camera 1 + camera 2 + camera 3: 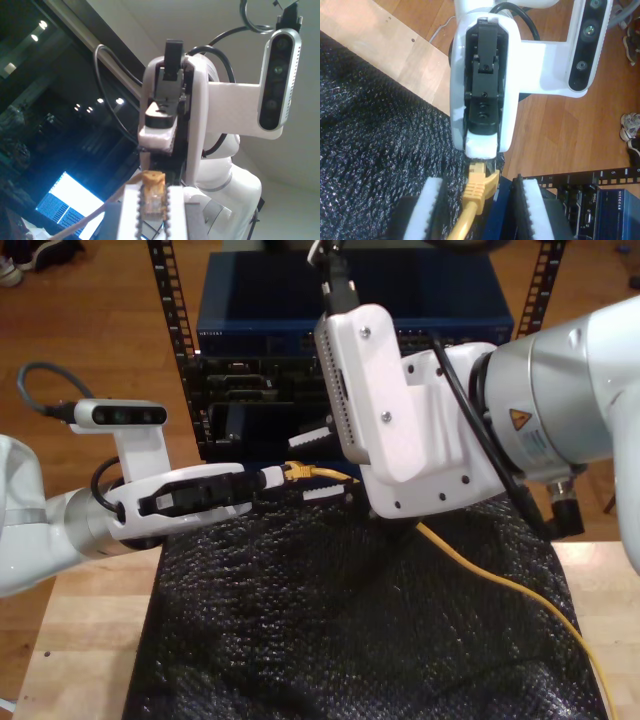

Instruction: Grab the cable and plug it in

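Observation:
The yellow-orange cable (500,585) runs over the black mat from the exterior view's lower right up to the middle, where both grippers meet. Its plug (153,202) sits clamped between the toothed white pads of my first gripper (152,190), which reaches in from the exterior view's left (282,476). My second gripper (479,189), on the big arm at the exterior view's right (318,468), is open. Its white pads (432,200) stand apart on either side of the cable's boot (479,187) without touching it.
A rack (175,330) with a blue switch (350,300) and dark port panels stands behind the grippers. A black mesh mat (330,620) covers the wooden table (90,640). A lit laptop screen (70,202) shows in the first wrist view.

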